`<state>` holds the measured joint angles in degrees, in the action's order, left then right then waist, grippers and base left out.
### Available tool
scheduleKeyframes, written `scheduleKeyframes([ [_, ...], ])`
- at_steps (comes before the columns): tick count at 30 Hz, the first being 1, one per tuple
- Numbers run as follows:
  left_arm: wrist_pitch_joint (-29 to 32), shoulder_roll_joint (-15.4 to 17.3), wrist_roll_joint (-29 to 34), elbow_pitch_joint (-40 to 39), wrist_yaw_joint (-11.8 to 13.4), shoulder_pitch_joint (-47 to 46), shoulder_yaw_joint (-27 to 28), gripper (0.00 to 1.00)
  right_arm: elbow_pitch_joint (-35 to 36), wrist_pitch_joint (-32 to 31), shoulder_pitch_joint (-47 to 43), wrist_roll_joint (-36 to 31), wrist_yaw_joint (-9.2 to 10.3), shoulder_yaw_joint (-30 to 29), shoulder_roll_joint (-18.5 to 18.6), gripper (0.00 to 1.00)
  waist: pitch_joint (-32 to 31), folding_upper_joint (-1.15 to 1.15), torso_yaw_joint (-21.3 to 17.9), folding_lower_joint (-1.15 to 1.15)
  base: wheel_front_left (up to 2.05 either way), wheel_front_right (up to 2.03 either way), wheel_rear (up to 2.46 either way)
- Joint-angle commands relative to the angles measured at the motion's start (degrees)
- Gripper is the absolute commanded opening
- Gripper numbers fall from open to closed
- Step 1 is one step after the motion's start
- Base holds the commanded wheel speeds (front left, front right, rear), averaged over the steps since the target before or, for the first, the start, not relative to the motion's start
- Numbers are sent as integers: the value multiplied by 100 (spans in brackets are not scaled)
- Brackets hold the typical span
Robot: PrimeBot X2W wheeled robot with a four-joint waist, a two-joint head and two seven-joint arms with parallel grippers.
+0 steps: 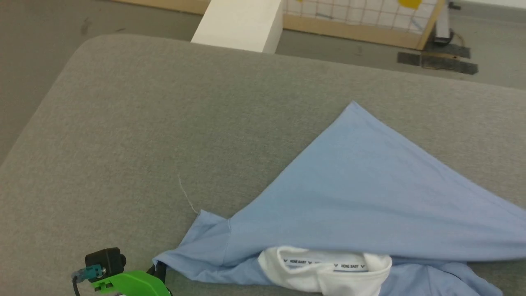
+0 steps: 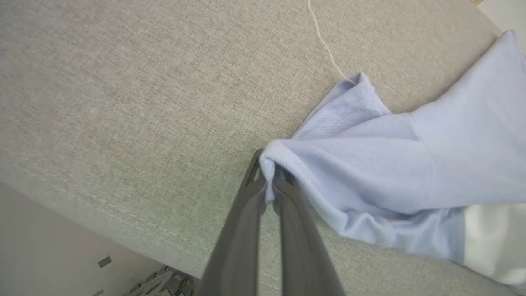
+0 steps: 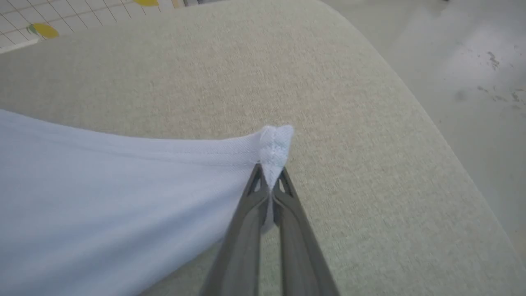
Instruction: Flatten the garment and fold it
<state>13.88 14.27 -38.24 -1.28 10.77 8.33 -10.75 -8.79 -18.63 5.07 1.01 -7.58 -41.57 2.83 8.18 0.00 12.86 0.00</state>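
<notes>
The shirt (image 1: 361, 185) is lying bunched in a triangle on the desk (image 1: 164, 115). The left tool (image 2: 269, 187) and right tool (image 3: 270, 183) are each pinching an edge. Flattening seems to be only starting, and folding is not yet begun.

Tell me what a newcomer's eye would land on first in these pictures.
First comes the light blue shirt, pulled into a broad triangle on the right half of the grey padded surface, with its white collar at the near edge. Next come the two grips: the left hand is shut on a fold by the sleeve, and the right hand on a corner of the cloth.
</notes>
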Motion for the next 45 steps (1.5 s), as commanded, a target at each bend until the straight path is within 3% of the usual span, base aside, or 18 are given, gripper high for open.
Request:
scheduleKeyframes([
  [1,17,32,-17,-39,53,70,10,0,-43,-200,-104,87,9,-17,8,0,-175,0,-218,0,0,0,0],
  [6,72,52,11,-67,74,83,-52,0,-492,-1323,-471,108,9,-42,6,0,-184,0,-283,0,0,0,0],
  [10,94,71,19,-60,82,80,-76,0,-694,-1839,-617,216,9,77,6,0,-196,0,-293,0,0,0,0],
  [11,100,77,19,-61,82,78,-80,0,-703,-1856,-625,251,9,111,6,9,-196,0,-290,0,0,0,0],
  [12,108,81,17,-63,81,76,-85,0,-687,-1816,-625,289,9,170,6,49,-197,0,-284,0,0,0,0],
  [13,114,85,15,-67,84,71,-87,0,-639,-1692,-621,319,9,226,6,100,-197,0,-277,0,0,0,0],
  [19,169,68,-21,-119,94,47,-125,0,-275,-336,-328,323,9,624,5,100,-149,0,-199,0,0,0,0],
  [23,150,48,-24,-110,65,-14,-162,0,-89,711,88,355,9,1447,5,100,-58,0,-113,0,0,0,0],
  [29,100,-27,-32,-52,-5,-193,-246,0,-211,1459,879,214,9,2800,215,100,164,0,131,0,0,0,0],
  [35,11,-159,-40,37,-62,-369,-343,0,-1102,1181,1903,221,9,3470,484,100,487,0,470,0,0,0,0],
  [45,-228,-456,-102,403,-293,-702,-550,0,-2542,-415,3349,176,9,3665,829,100,1042,0,1026,0,0,0,0],
])
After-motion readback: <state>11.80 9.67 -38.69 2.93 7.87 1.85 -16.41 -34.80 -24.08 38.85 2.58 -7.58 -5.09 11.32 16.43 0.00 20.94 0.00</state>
